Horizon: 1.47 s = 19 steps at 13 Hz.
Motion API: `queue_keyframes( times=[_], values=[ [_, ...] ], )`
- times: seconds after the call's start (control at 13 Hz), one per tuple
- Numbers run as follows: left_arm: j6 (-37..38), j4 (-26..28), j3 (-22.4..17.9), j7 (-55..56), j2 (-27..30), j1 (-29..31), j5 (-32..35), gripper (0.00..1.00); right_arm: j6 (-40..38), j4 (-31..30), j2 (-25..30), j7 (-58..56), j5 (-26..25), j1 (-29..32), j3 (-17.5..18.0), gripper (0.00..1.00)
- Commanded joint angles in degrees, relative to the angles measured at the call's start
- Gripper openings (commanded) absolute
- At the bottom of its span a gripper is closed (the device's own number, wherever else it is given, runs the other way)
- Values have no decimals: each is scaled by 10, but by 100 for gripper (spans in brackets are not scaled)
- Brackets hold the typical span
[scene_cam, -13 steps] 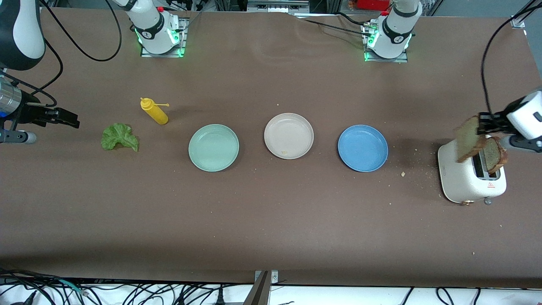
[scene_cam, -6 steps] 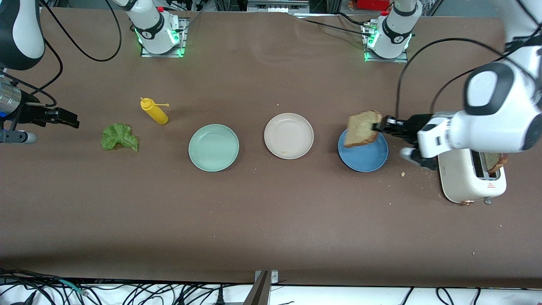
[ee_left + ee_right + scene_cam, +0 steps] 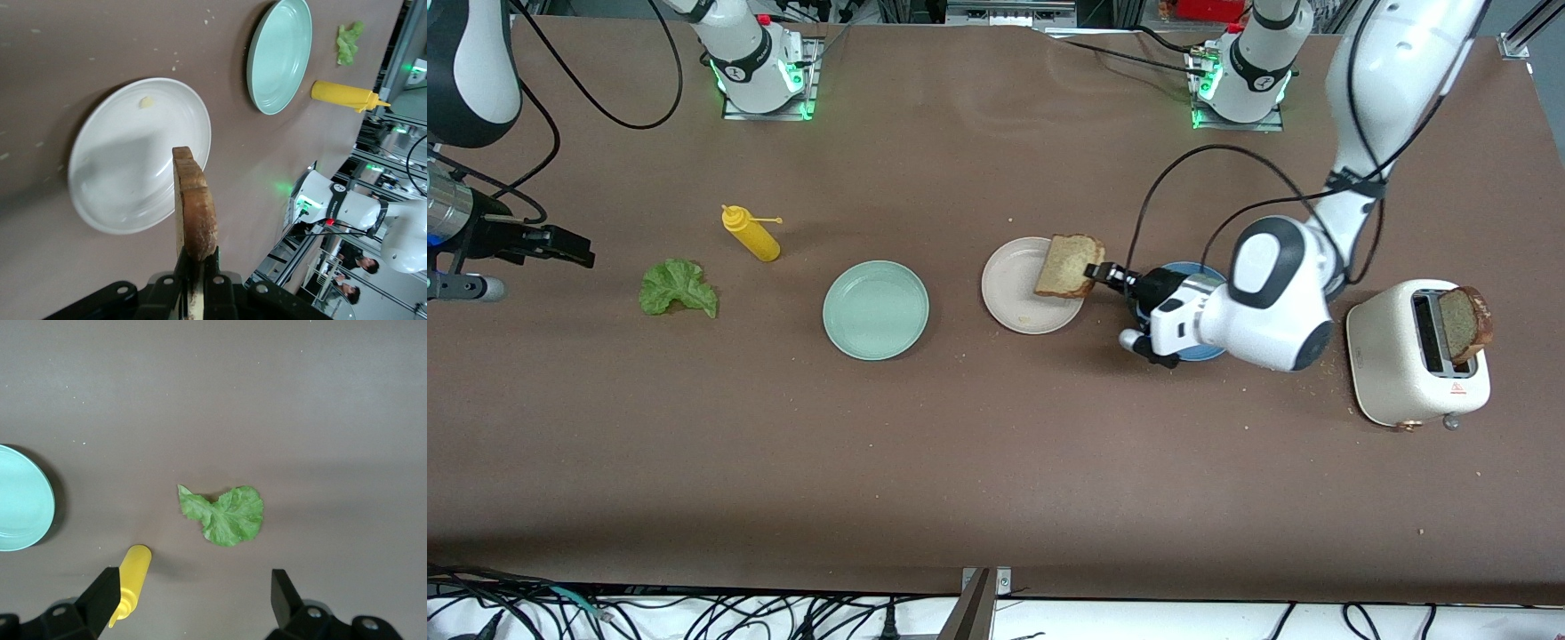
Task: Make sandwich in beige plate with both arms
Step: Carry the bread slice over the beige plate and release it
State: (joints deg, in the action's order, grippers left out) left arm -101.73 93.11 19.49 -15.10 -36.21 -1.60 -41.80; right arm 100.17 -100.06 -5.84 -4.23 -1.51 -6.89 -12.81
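Brown matting covers the table. We find one brown wholemeal bread slice (image 3: 1067,265) clamped on edge in the left gripper (image 3: 1096,272) over the round pale beige plate (image 3: 1014,298), at its 3 o'clock rim. We advise carrying it over the plate's centre, tilting it flat and lowering before release. Right gripper (image 3: 193,593) waits spread above the ruffled green lettuce leaf (image 3: 678,287). White toaster (image 3: 1392,364): red warning mark, no legible writing.

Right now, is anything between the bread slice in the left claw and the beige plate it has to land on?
Nothing visible. The left claw holds the bread slice on edge over the beige plate, whose bowl holds only a small crumb.
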Motion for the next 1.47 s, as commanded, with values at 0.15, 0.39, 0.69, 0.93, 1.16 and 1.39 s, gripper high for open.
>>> queue_keyframes(
  times=[0.15, 0.39, 0.69, 0.93, 1.16, 1.39],
  values=[
    [-40, -1, -4, -90, -51, -12, -72, 0, -11, 11, -3, 9, -7, -1, 2, 100],
    [-53, 0, -6, -128, -69, -21, -101, 0, -11, 11, -3, 9, -7, -1, 2, 100],
    [-73, 4, -7, -129, -83, -25, -101, 100, -11, 11, -3, 8, -7, -1, 1, 100],
    [-72, 3, -10, -126, -72, -17, -75, 100, -11, 11, -3, 6, -6, 0, 1, 100],
    [-66, 1, -14, -120, -29, -1, 22, 100, -11, 11, -3, 5, -6, 0, 1, 100],
    [-65, -2, -18, -118, 10, 10, 134, 100, -11, 11, -3, 5, -6, 1, 1, 100]
  ],
)
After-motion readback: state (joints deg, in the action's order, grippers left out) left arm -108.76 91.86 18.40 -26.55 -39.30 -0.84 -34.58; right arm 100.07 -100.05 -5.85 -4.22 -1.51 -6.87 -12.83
